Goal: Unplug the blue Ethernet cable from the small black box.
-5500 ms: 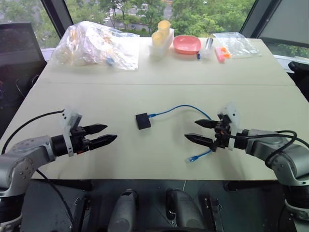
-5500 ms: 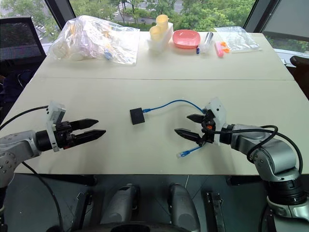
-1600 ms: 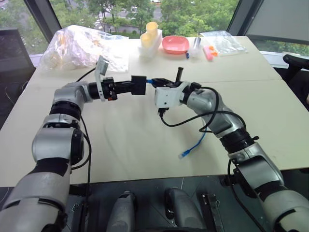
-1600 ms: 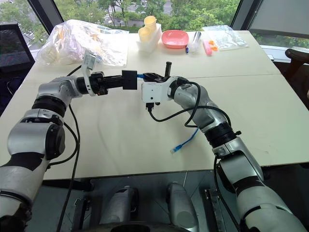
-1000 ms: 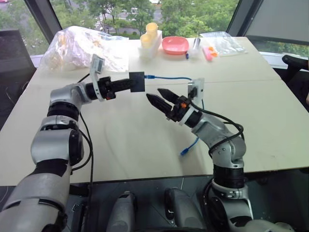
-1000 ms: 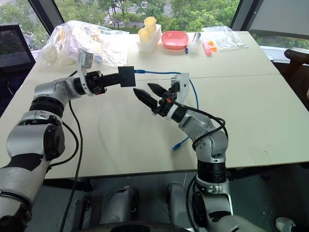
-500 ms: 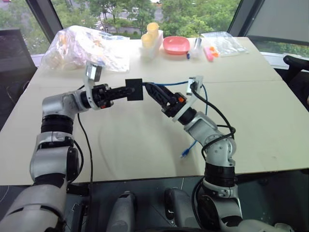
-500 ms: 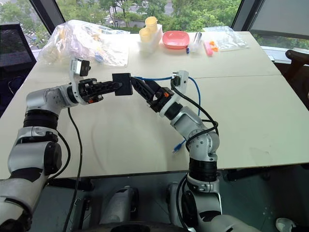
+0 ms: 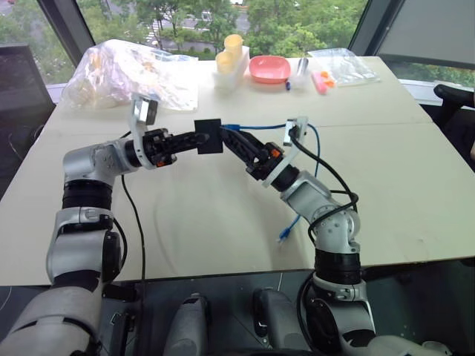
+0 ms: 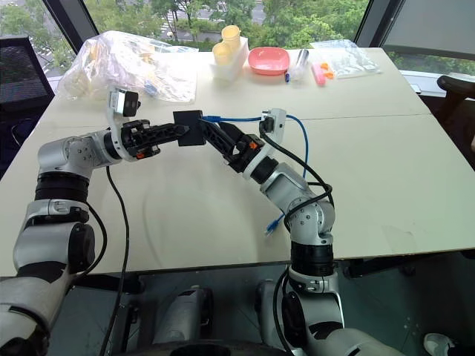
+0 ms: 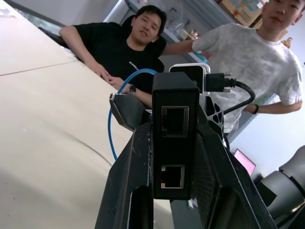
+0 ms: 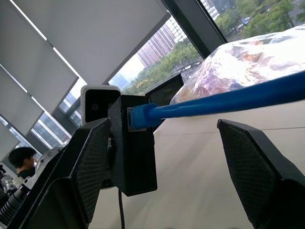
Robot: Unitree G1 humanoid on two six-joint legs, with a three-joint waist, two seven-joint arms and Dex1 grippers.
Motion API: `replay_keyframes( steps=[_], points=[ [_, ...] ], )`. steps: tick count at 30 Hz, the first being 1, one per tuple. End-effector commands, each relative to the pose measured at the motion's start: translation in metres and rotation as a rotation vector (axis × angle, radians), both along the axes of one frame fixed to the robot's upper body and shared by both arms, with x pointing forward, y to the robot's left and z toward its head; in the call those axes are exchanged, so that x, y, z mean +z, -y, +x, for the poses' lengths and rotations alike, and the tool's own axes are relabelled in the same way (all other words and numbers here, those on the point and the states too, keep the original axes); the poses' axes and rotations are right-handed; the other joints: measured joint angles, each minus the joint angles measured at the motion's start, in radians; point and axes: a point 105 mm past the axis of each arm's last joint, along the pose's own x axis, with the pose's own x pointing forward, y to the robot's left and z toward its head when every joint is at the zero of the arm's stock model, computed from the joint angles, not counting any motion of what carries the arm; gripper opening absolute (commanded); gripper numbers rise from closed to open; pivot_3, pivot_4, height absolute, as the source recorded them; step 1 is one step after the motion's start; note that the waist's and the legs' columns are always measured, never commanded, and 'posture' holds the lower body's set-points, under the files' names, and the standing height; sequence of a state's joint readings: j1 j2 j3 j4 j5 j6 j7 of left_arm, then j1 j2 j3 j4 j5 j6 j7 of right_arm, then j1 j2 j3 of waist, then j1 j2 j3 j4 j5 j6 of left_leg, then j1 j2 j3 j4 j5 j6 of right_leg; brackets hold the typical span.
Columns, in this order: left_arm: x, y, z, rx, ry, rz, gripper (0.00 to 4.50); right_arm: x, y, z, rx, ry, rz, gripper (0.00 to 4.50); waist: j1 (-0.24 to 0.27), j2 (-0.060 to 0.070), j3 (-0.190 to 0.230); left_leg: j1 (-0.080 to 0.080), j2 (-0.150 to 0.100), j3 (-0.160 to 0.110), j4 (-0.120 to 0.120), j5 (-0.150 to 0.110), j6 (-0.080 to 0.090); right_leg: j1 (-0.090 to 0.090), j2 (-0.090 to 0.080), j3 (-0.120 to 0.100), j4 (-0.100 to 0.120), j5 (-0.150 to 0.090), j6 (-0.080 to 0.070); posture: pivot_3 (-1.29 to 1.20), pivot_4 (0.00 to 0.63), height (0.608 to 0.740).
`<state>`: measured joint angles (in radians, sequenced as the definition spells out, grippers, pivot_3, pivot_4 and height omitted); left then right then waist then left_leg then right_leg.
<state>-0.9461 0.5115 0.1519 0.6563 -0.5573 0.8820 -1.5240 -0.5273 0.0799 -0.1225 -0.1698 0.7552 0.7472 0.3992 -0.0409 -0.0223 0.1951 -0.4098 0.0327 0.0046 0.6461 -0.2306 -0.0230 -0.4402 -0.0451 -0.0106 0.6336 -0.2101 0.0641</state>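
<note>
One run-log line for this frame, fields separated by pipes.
left gripper: shut on small black box | right gripper: open, straddling blue Ethernet cable | cable: plugged in

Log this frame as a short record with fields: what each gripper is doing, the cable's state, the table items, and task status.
left gripper: shut on the small black box, held up above the table
right gripper: open, jaws either side of the blue Ethernet cable next to the box, not clamped
cable state: plug seated in the box's side; far end lies near the table's front edge
box ports: two empty ports face the left wrist camera
far table edge: plastic bag, pink bowl, yellow cups
people: two, seen in the left wrist view
task status: not yet unplugged
</note>
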Motion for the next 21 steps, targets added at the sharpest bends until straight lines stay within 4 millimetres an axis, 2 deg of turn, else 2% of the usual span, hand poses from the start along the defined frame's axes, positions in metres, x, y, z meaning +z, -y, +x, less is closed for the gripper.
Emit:
replay_keyframes(
  steps=[1,2,5,14,16,21],
  points=[
    [0.010,0.000,-0.003,-0.013,0.051,-0.013,0.52,0.015,-0.006,-0.005,0.026,0.056,0.033,1.97,0.000,0.000,0.000,0.000,0.000,0.000,0.000,0.000,0.000,0.000,0.000,0.000,0.000,0.000,0.000,0.00,0.150,0.740],
    [0.010,0.001,-0.004,-0.014,0.051,-0.013,0.52,0.016,-0.006,-0.006,0.031,0.057,0.042,1.34,0.000,0.000,0.000,0.000,0.000,0.000,0.000,0.000,0.000,0.000,0.000,0.000,0.000,0.000,0.000,0.00,0.150,0.740],
    [0.010,0.001,-0.004,-0.017,0.050,-0.009,0.52,0.018,-0.008,-0.008,0.048,0.062,0.062,0.02,-0.001,0.000,0.000,0.000,0.000,0.000,0.000,0.000,0.000,0.000,0.000,0.000,0.000,0.000,0.000,0.00,0.150,0.740],
    [0.007,0.001,-0.005,-0.012,0.046,0.001,0.52,0.018,-0.009,-0.012,0.089,0.026,0.127,0.02,0.000,0.000,0.000,0.000,0.000,0.000,0.000,0.000,0.000,0.000,0.000,0.000,0.000,0.000,0.000,0.00,0.150,0.740],
    [0.007,-0.002,-0.002,0.012,0.049,0.000,0.52,0.020,-0.003,-0.009,0.070,0.001,0.169,0.02,0.000,0.000,0.000,0.000,0.000,0.000,0.000,0.000,0.000,0.000,0.000,0.000,0.000,0.000,0.000,0.00,0.150,0.740],
    [0.016,-0.027,0.007,0.126,0.064,-0.018,0.52,0.020,0.029,0.005,-0.030,-0.037,0.238,0.02,0.000,0.000,0.000,0.000,0.000,0.000,0.000,0.000,0.000,0.000,0.000,0.000,0.000,0.000,0.000,0.00,0.150,0.740]
  ],
)
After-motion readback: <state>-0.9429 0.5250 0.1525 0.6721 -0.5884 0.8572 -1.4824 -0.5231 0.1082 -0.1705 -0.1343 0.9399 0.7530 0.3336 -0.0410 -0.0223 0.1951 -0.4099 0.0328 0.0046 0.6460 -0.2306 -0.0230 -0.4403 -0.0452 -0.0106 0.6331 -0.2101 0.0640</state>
